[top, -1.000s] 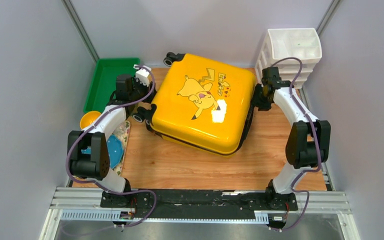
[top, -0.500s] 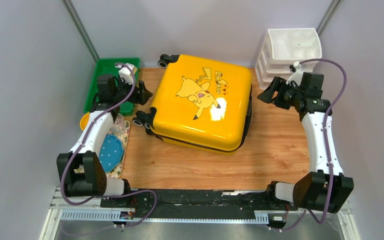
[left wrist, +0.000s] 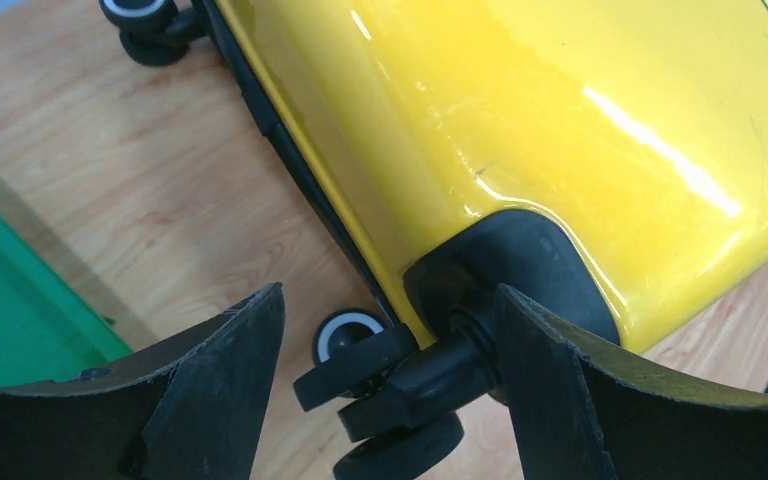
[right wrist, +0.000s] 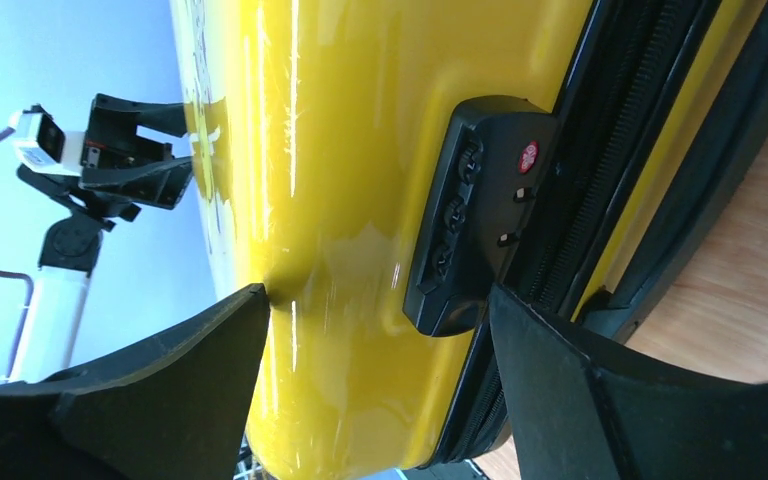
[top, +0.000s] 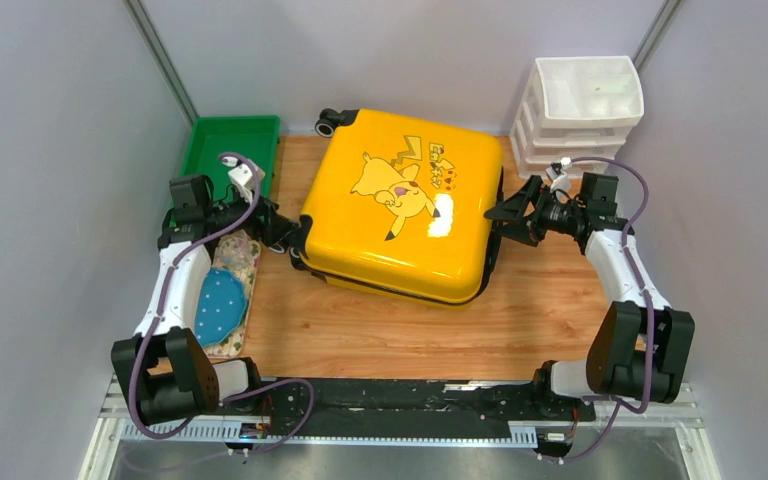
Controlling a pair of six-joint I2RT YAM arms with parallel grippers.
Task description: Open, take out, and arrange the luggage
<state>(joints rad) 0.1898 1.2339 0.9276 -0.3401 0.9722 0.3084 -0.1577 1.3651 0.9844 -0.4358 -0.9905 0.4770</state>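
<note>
Black left gripper (left wrist: pixel 388 300) jaws wide, empty, straddling a black caster wheel (left wrist: pixel 375 375) of the yellow hard-shell Pikachu suitcase (top: pixel 400 215); right gripper (right wrist: pixel 378 295) equally wide, framing its black combination lock (right wrist: pixel 470 210). Suitcase lies shut on the wooden table (top: pixel 380 335). Risk: glossy shell slides if pushed one-sidedly.

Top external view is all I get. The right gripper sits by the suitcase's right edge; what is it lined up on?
Observer: In the right wrist view the right gripper is open, with the black combination lock on the suitcase framed between its fingers.
Operator: And the zipper?
Observer: A black zipper track runs right beside the lock. I cannot tell whether it is undone.
Operator: Left side?
Observer: In the left wrist view the left gripper is open, and the corner's black caster sits between its fingers. Contact is unclear.
</note>
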